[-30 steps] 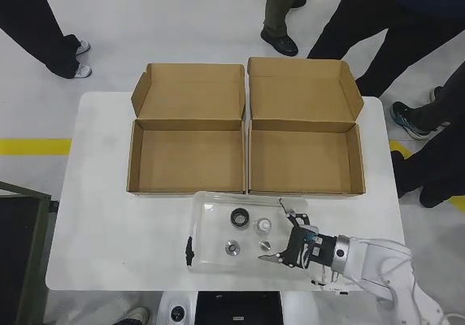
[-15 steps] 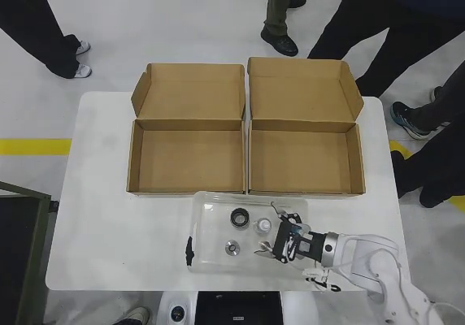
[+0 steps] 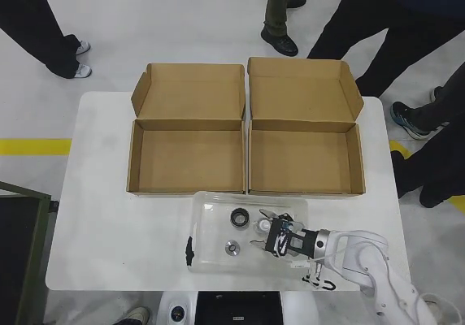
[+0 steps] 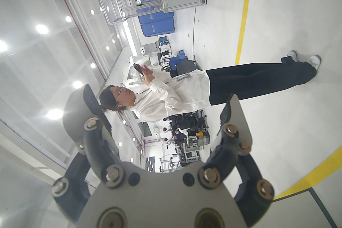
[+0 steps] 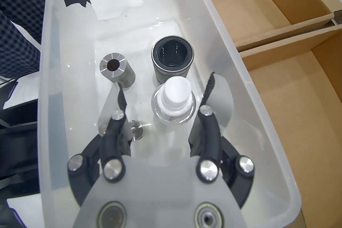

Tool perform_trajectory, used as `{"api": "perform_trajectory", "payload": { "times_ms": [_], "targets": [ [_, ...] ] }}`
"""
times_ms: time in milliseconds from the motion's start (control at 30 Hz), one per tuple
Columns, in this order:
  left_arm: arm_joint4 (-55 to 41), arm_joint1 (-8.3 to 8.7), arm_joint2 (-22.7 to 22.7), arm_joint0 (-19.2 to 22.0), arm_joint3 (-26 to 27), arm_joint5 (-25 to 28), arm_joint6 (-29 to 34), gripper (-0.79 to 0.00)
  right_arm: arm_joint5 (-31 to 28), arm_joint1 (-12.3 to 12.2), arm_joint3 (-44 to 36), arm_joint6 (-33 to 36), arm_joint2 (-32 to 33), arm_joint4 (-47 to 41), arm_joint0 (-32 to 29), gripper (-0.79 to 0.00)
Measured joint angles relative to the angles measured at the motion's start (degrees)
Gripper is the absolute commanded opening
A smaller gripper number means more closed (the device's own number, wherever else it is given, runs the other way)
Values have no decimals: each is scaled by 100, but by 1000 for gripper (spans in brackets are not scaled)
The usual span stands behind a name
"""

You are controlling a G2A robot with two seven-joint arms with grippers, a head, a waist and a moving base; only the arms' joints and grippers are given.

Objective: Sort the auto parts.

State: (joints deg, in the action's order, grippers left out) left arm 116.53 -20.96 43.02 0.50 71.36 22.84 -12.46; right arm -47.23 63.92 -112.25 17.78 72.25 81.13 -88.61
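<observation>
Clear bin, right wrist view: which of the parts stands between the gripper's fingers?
The white-capped clear part, between the right gripper's open fingers; the black linear bearing and the slotted steel cylinder stand beyond its fingertips.

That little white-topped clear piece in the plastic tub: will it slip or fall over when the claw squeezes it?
The white-topped piece looks round and glossy, so a grip may well slide on it. It stands upright on a wider clear base, so it probably won't tip easily, but once knocked over it would likely roll. It looks like plastic, so it is probably light.
</observation>
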Motion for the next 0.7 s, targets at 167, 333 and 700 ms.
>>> {"api": "perform_trajectory", "payload": {
  "times_ms": [167, 333, 700],
  "targets": [
    [0, 0, 0, 0, 0, 0, 0, 0, 43, -15, 48, -10, -47, -8, 42, -640],
    [0, 0, 0, 0, 0, 0, 0, 0, 57, -37, 52, -54, -21, -130, 39, -785],
    [0, 0, 0, 0, 0, 0, 0, 0, -122, -137, -422, -74, 482, -1055, -212, -785]
  ]
}}
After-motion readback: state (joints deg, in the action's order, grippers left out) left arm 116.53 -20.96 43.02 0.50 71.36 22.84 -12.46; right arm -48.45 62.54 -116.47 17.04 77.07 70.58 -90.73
